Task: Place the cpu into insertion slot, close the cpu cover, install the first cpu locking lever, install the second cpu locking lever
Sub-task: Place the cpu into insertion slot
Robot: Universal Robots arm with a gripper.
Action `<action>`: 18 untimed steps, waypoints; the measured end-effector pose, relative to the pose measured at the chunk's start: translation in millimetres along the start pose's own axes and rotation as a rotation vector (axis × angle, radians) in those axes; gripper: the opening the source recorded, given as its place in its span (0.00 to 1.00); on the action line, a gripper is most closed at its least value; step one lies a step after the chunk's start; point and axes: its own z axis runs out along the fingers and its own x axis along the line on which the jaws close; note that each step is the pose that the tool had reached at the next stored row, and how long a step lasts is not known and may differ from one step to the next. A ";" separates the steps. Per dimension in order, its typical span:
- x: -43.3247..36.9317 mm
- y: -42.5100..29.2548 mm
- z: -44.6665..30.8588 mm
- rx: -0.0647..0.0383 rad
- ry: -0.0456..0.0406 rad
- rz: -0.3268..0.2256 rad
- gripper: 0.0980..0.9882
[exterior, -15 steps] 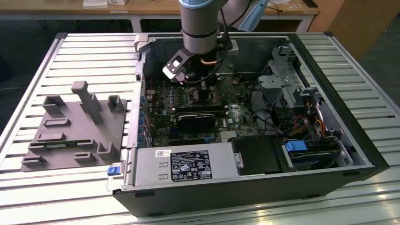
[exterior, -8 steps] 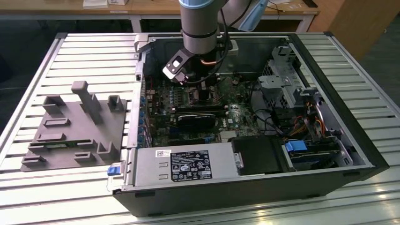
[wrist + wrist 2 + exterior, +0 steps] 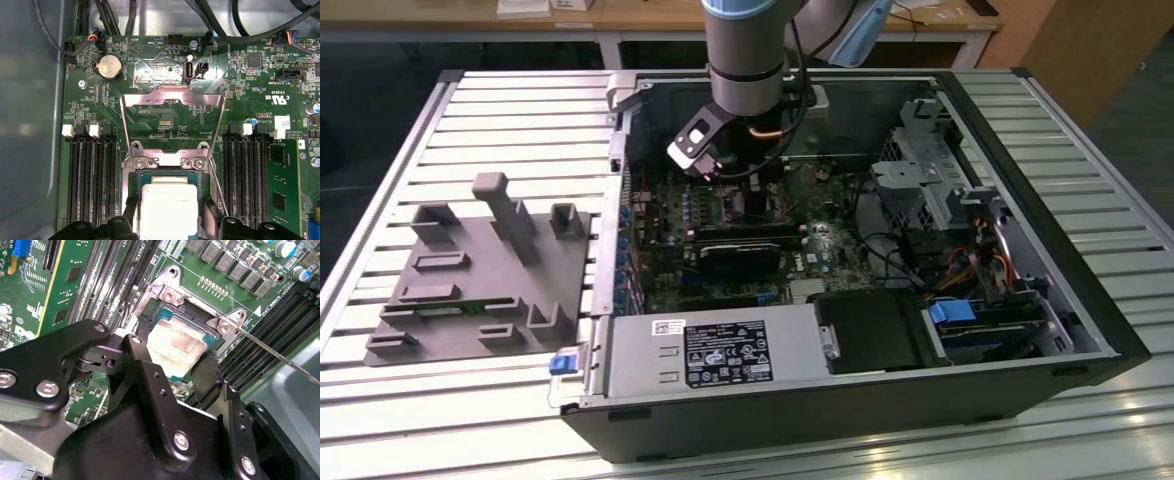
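Cpu, a small flat square chip with a pale silvery-tan top, sits deep in the open black metal computer case, on its green motherboard. The black pincer grips it by two opposite edges. A thin silvery cover frame lies flipped back from the square dark insertion slot under the chip. Whether it is seated I cannot tell. Released tilted, it could bend socket contacts or snag the thin wire lever
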 end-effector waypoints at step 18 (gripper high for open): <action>0.5 2.5 -28.1 0.000 -0.0007 0.000 0.58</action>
